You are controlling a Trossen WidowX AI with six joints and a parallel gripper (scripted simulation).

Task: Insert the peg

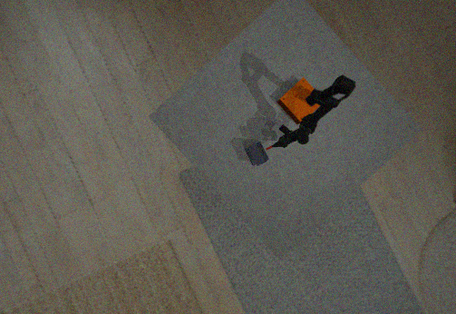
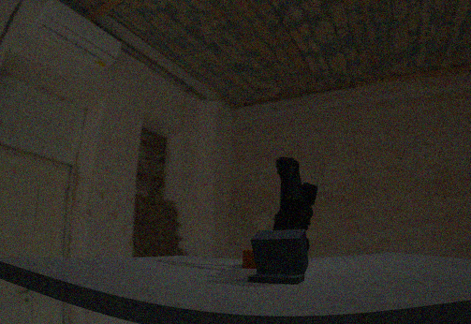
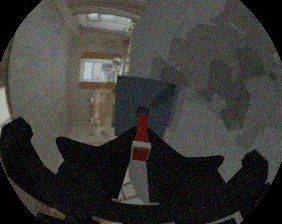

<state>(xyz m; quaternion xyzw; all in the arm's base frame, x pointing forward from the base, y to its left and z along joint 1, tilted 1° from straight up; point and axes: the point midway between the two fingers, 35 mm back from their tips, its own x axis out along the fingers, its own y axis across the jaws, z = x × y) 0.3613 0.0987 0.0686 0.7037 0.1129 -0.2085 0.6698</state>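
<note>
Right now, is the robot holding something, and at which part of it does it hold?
Yes. The jaws of the gripper are shut on the red peg, gripping its rear end; the front end sticks out toward the sloped panel.

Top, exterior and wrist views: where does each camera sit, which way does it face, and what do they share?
Top: high overhead, looking down on the grey table; shows the whole dark arm, the orange block and the sloped panel.
Exterior: low at table height, facing the panel's back; the arm rises behind it.
Wrist: on the gripper, looking forward past the fingers along the red peg toward the panel.
Shared: top and wrist both show the peg pointed at the panel.
</note>
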